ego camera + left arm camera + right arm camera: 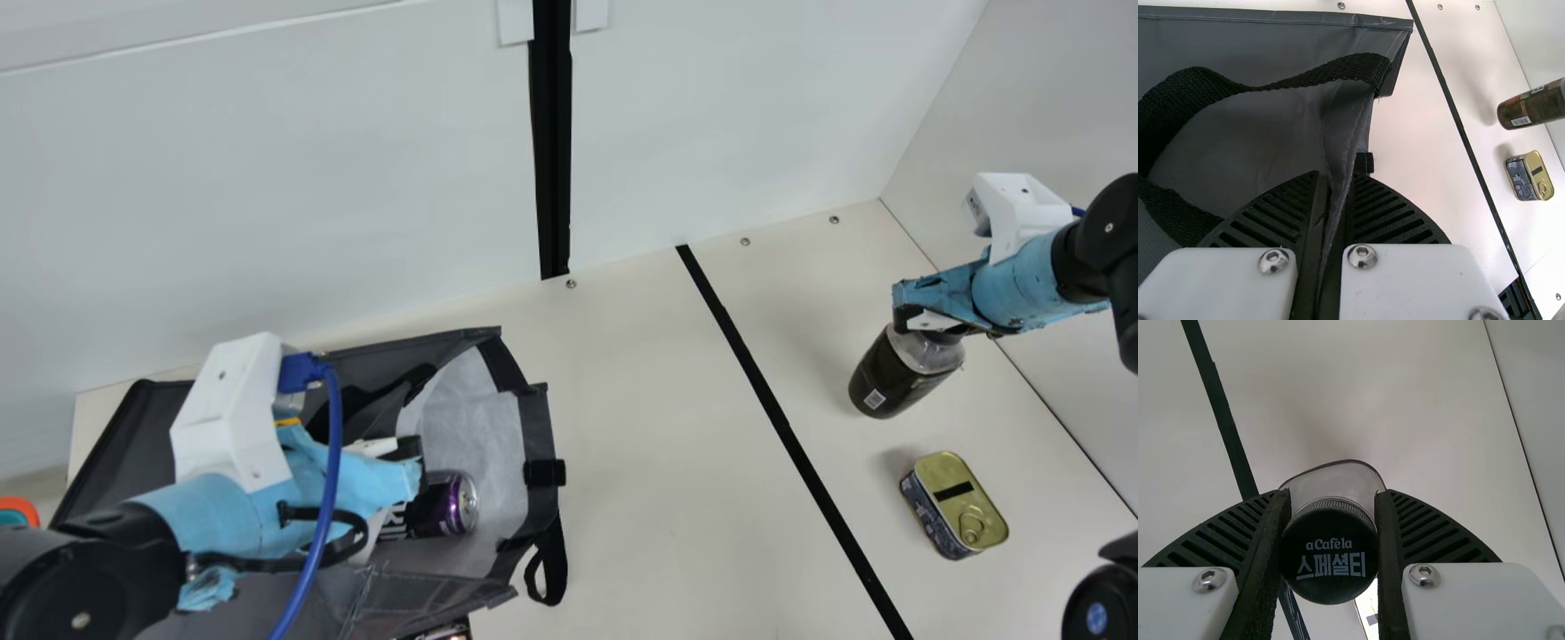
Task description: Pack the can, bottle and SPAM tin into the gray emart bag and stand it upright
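While the left gripper [411, 458] pinches the gray bag's [535, 418] edge, the can [444, 507] lies inside; the right gripper [905, 313] clasps the bottle [896, 378] by its white-lettered cap [1329, 583], near the SPAM tin [951, 498].

The SPAM tin [949, 491] looks glossy metal, the bag [1258, 140] matt cloth, the bottle [893, 382] smooth plastic.

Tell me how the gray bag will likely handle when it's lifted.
The gray bag is probably floppy: it creases where the left end effector grips it, and its strap curves loosely. It may sag before standing, since it lies on its side. The can, also on its side within, could roll if the bag tilts.
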You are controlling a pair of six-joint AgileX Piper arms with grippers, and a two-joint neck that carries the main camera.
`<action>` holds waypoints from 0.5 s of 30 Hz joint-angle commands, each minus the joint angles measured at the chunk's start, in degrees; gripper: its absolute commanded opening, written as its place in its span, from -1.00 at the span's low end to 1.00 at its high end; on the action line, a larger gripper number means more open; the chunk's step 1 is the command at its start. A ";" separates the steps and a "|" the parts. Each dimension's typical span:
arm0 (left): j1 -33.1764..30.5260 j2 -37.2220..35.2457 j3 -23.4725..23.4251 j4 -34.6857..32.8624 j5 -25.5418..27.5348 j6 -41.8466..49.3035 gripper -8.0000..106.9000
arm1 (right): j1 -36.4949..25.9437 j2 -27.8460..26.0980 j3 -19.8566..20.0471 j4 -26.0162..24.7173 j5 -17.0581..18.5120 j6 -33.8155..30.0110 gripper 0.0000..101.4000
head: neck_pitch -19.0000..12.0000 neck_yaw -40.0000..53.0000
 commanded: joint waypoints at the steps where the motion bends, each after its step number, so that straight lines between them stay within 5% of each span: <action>1: 0.00 0.00 0.00 0.00 0.00 0.00 -1.00 | 0.30 -0.50 0.11 0.46 0.38 -0.65 -1.00 | -1.30 -0.05; 15: 0.00 0.00 0.00 0.00 0.00 0.00 -1.00 | 4.12 -6.46 1.86 1.50 3.24 -5.66 -1.00 | -1.30 -0.05</action>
